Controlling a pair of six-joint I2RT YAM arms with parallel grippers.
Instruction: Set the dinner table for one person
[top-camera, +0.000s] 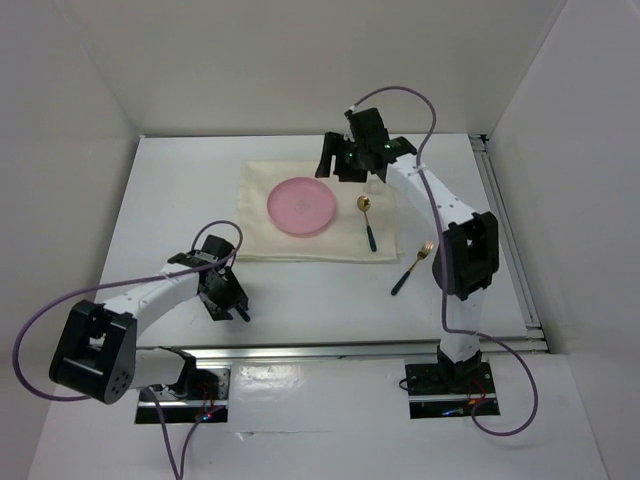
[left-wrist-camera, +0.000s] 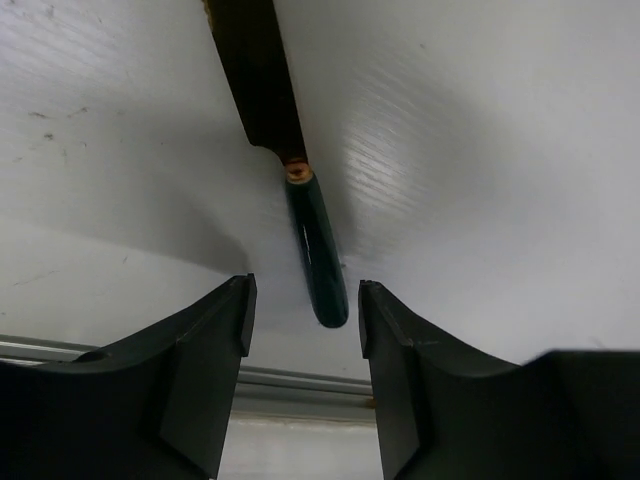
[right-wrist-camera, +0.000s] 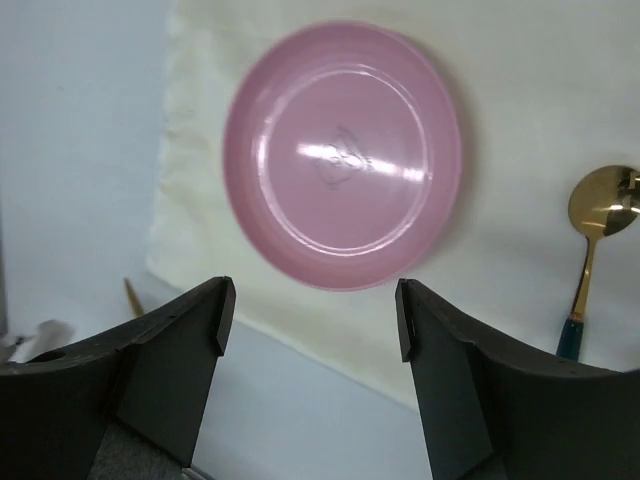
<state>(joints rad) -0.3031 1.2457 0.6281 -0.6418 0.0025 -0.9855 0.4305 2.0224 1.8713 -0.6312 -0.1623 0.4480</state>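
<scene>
- Pickup of the knife (left-wrist-camera: 316, 250) appeared in hand; it lay on the dinner table (top-camera: 300, 290), near-left of the plate (right-wrist-camera: 345, 150).
- Left gripper (top-camera: 228, 298) straddled the handle, jaws apart, gripping nothing.
- Right gripper (right-wrist-camera: 312, 305) hovered above the plate, released, empty.
- Next move likely called for closing squarely on the handle.

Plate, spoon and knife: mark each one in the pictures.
plate (right-wrist-camera: 343, 155), right wrist view, centre of the dish.
spoon (right-wrist-camera: 605, 200), right wrist view, gold bowl.
knife (left-wrist-camera: 315, 245), left wrist view, dark green handle.
</scene>
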